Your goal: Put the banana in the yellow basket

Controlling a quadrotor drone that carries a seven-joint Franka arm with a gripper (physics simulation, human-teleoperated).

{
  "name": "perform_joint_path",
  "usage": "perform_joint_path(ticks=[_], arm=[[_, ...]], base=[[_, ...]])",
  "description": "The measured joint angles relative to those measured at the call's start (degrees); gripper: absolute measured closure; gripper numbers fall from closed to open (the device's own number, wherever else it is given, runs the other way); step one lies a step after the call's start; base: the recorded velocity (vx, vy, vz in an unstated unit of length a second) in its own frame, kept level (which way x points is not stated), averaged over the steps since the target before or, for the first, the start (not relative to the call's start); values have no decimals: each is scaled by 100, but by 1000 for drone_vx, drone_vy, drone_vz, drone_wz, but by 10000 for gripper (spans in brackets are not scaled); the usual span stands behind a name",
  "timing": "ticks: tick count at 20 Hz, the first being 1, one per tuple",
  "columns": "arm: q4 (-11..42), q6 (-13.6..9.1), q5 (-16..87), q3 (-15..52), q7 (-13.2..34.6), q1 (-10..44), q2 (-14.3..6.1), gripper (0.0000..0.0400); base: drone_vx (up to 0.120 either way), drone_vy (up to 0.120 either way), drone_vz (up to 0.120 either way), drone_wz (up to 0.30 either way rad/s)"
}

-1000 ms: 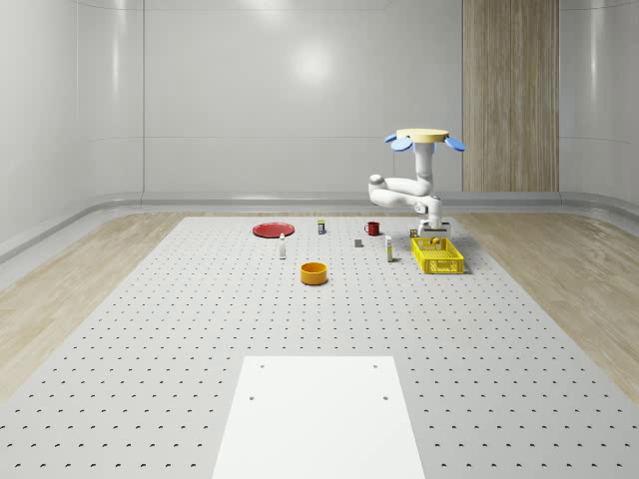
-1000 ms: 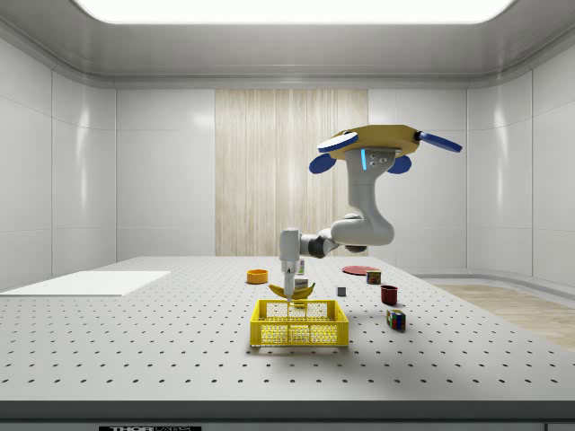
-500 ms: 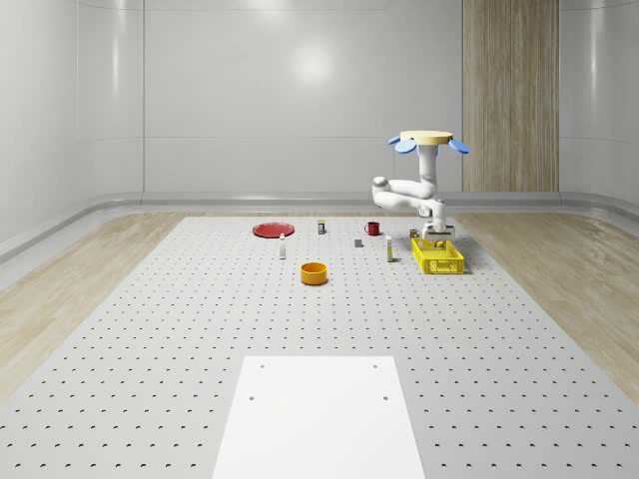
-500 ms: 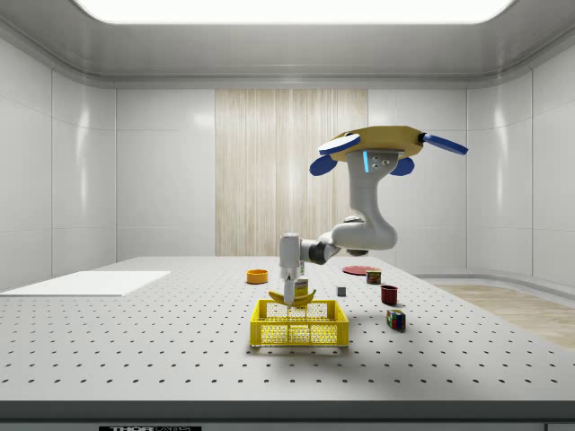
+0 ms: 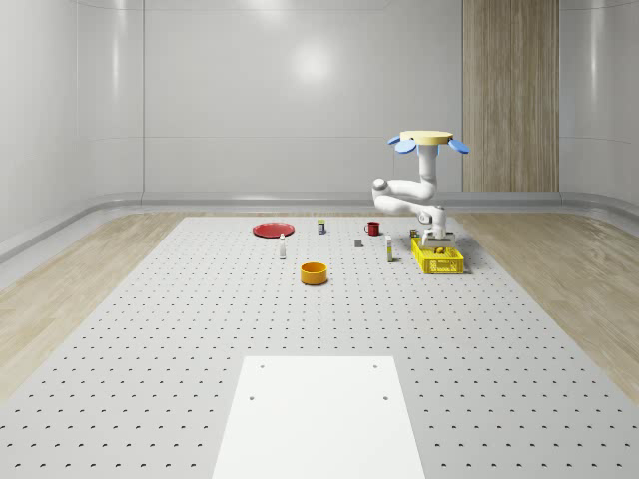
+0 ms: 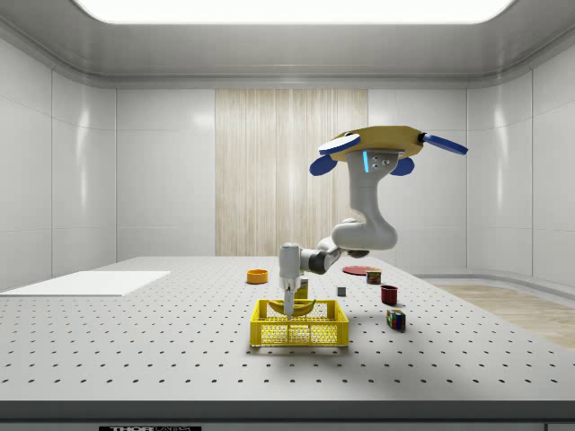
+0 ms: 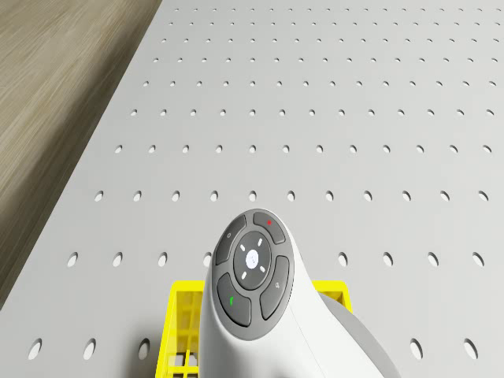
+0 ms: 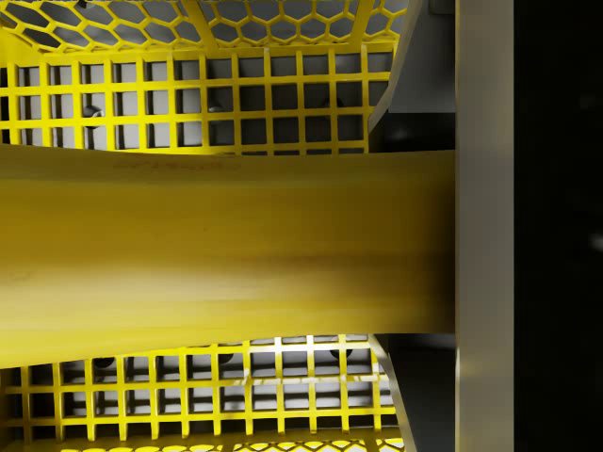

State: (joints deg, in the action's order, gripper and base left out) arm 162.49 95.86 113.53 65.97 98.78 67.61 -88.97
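The drone [image 5: 426, 141] is hovering above the far right part of the perforated table [image 5: 180, 329], with its arm [image 5: 403, 192] reaching down into the yellow basket [image 5: 437, 257]. An orange bowl [image 5: 315, 272] is sitting to the basket's left; a red plate [image 5: 273, 230] is lying farther back.

What's getting hidden or chopped off here

In the wrist view the long yellow banana [image 8: 226, 250] is running off the frame edge, so its ends aren't showing, and it's covering a band of the yellow mesh plastic basket [image 8: 188, 94]. In the drone view the white arm [image 7: 260, 315] is blocking most of that basket, which the frame edge is also cutting. In the whole-scene view the small bottles [image 5: 283, 247] are looking too tiny to identify.
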Motion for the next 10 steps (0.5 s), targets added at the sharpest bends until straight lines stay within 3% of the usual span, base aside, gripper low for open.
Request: perform_joint_path(ticks=[4,7,10], arm=[[-84,69,201,-209,2,50,25,211],[-113,86,258,-278,-84,58,49,100],[-71,31,176,-191,-156,20,67,47]], base=[[0,0,0,0],[0,0,0,0],[0,0,0,0]])
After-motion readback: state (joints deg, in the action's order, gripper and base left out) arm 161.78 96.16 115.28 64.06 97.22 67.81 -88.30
